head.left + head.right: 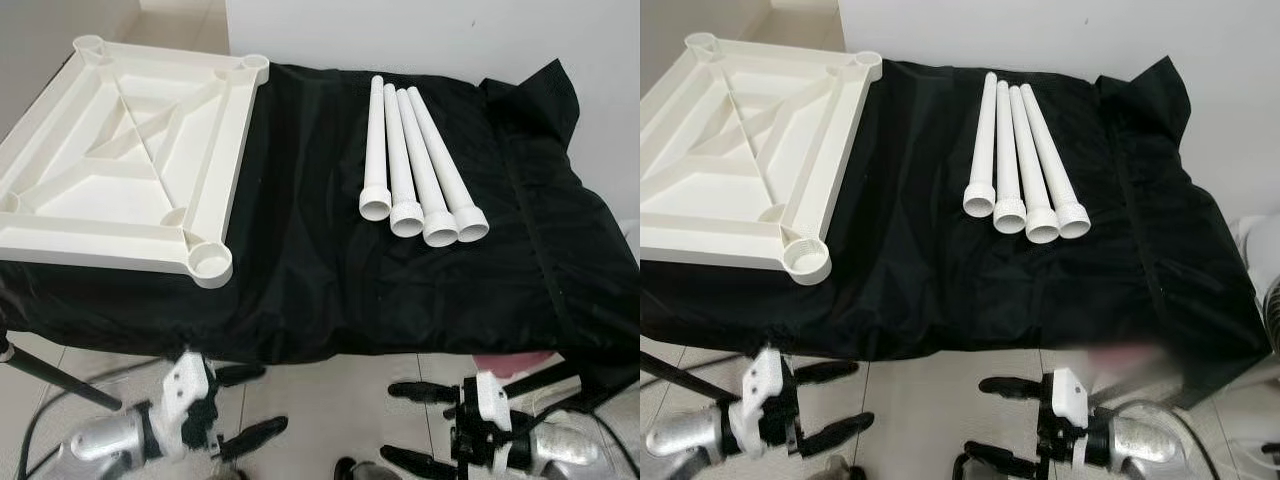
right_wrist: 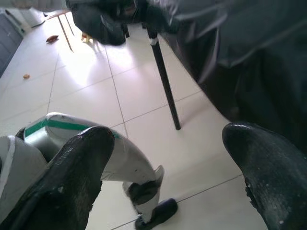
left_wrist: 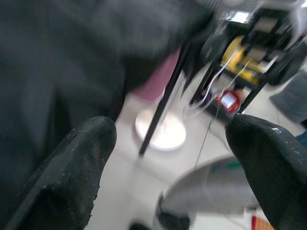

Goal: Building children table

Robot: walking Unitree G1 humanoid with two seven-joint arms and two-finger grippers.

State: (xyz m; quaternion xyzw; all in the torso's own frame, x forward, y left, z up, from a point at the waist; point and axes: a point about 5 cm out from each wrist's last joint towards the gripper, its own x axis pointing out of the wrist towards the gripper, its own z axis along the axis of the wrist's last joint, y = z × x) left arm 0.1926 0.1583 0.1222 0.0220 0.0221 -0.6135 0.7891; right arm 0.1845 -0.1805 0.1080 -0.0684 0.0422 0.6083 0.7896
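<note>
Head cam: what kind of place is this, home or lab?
Looks like a staged indoor test spot, perhaps in a home: a black cloth draped over a work surface, pale floor tiles, and loose cables and gear on the floor. Can't say more firmly.

We saw a table draped in a black cloth (image 1: 330,270) over a pale tiled floor (image 1: 330,400). At ten o'clock on the cloth lay a white tabletop (image 1: 120,160), upside down, ribs up. At one o'clock lay four white legs (image 1: 415,165), side by side and touching, their wider ends toward us.
</note>
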